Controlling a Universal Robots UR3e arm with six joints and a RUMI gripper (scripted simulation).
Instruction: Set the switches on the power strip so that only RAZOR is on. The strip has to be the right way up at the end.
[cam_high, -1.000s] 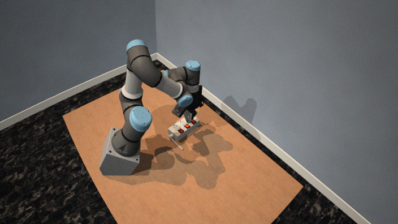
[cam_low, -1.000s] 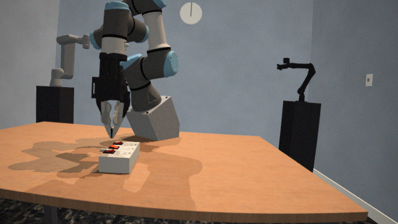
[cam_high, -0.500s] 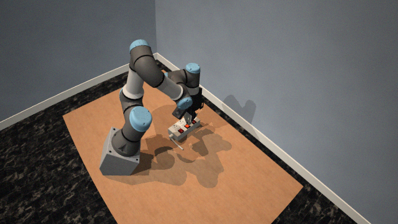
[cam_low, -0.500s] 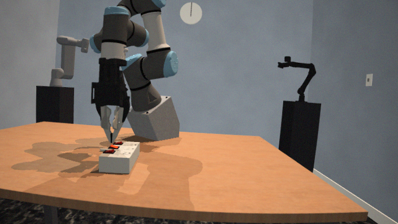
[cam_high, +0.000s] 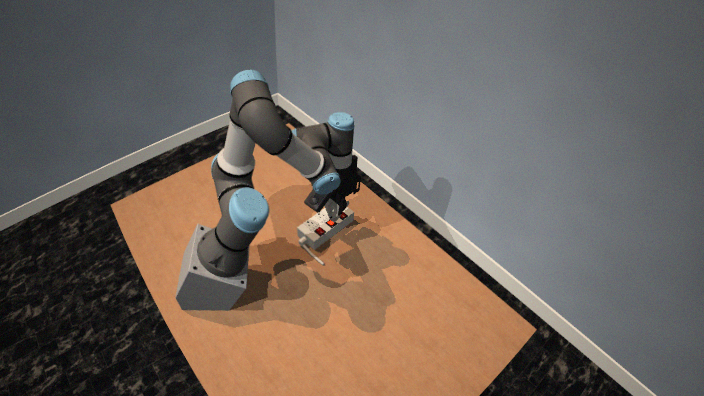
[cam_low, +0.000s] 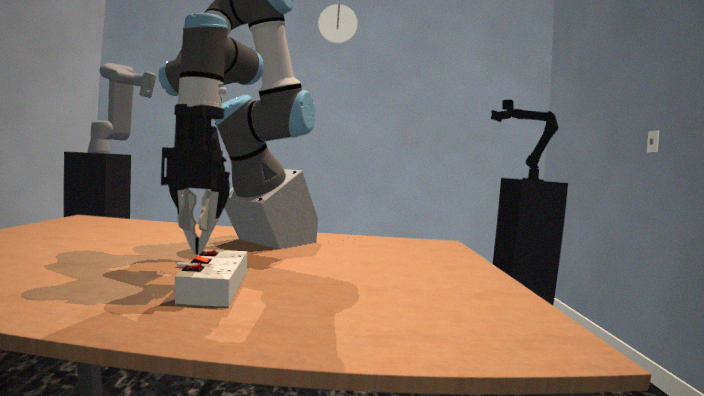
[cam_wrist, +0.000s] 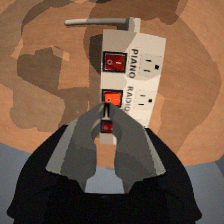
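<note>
On the table (cam_high: 450, 320) (cam_low: 425, 310) (cam_wrist: 195, 60), the upright power strip (cam_high: 325, 229) (cam_low: 202, 291) (cam_wrist: 111, 37), its switches labelled PIANO and RADIO, the latter's glowing orange, lies right below the clenched, empty gripper (cam_high: 336, 216) (cam_low: 197, 250) (cam_wrist: 106, 103), fingertips near the RADIO switch (cam_high: 330, 223) (cam_low: 202, 260) (cam_wrist: 113, 98).

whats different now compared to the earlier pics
The claw has come down to the middle of the power strip, with its tips now at or just above the lit RADIO switch. Nothing was taken hold of or let go: it stays shut. The strip hasn't moved, and its middle switch is still lit.
</note>
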